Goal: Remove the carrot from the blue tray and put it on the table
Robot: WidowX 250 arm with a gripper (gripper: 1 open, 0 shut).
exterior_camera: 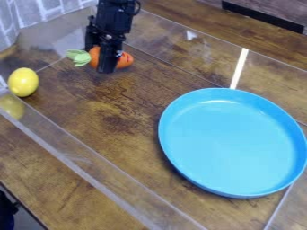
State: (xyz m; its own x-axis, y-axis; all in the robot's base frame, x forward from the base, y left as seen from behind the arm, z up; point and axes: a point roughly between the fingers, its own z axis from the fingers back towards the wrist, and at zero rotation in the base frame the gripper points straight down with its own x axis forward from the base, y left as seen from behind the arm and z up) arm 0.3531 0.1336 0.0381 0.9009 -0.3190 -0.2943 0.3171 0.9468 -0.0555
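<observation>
The orange carrot (121, 61) with its pale green top (79, 58) is low over the table (108, 117) at the back left; whether it touches the wood I cannot tell. My black gripper (107, 56) comes down from above and is shut on the carrot's middle, hiding part of it. The round blue tray (234, 141) lies far to the right, with nothing inside it.
A yellow lemon (23, 82) rests at the left edge, near the clear acrylic wall (48, 40). Another clear wall runs along the front of the table.
</observation>
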